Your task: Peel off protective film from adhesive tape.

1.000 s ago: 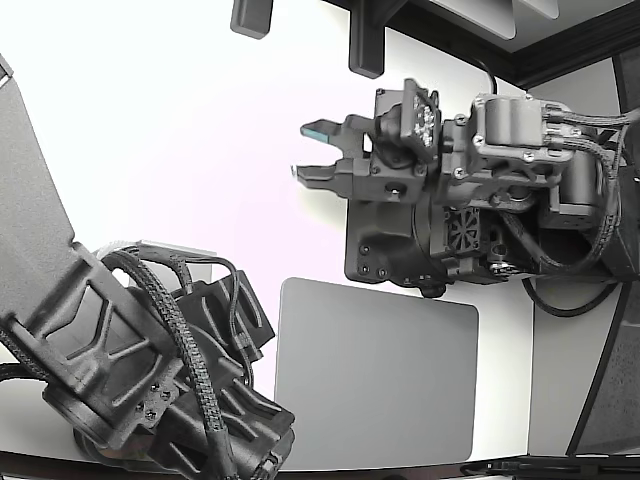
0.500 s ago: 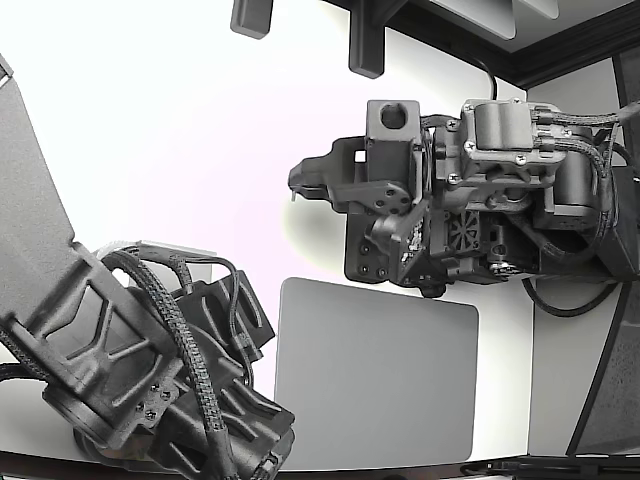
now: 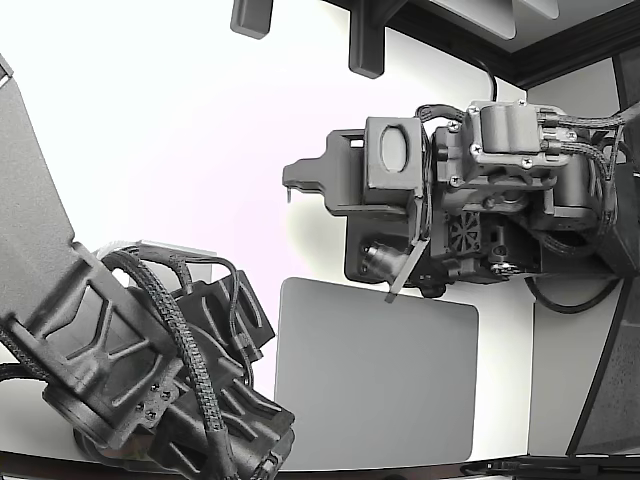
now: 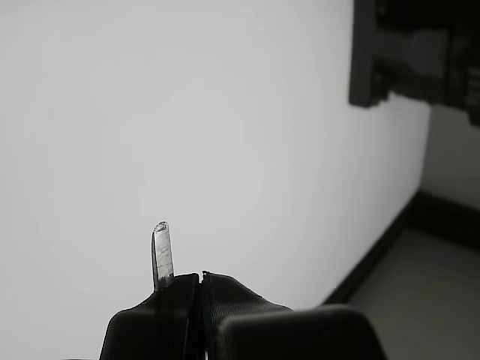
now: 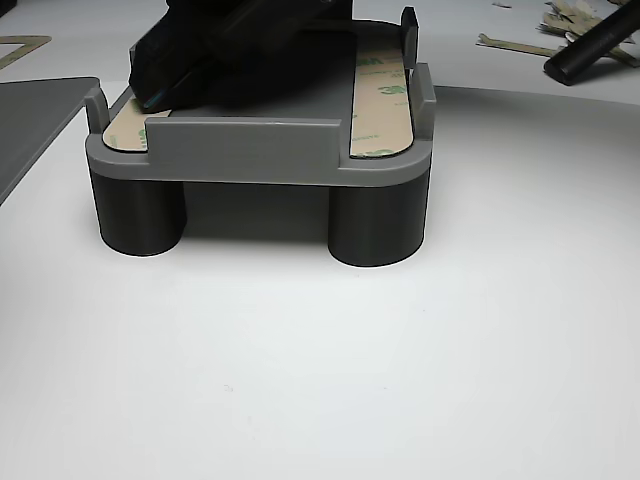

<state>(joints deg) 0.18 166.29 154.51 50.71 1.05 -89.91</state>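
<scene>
A thin, pale metal blade stands up from one of the closed fingertips of the end effector (image 4: pixel 199 279). The wrist view shows the two dark tips pressed together with the blade fixed to the left one, beside their seam, its free end pointing away from the end effector against a plain white wall. In the exterior view the same end effector (image 3: pixel 292 184) points toward that view's left, held in the air above the white table (image 3: pixel 200 120), and only a tiny sliver shows at its tip.

The other view shows a grey fixture (image 5: pixel 260 150) standing on round legs on the table. Two strips of adhesive tape lie in its shallow recesses: one (image 5: pixel 382 100) on that view's right with green printing on its liner, one (image 5: pixel 125 125) on the left, partly covered by a dark part of the second arm (image 5: pixel 230 50) resting over the fixture. Used scraps (image 5: pixel 520 42) lie far back on the table.

A grey mat (image 3: pixel 375 375) lies flat below the arm in the exterior view.

The grip takes only the strip's end, so the film could likely slip free. The film remains on the tape.
</scene>
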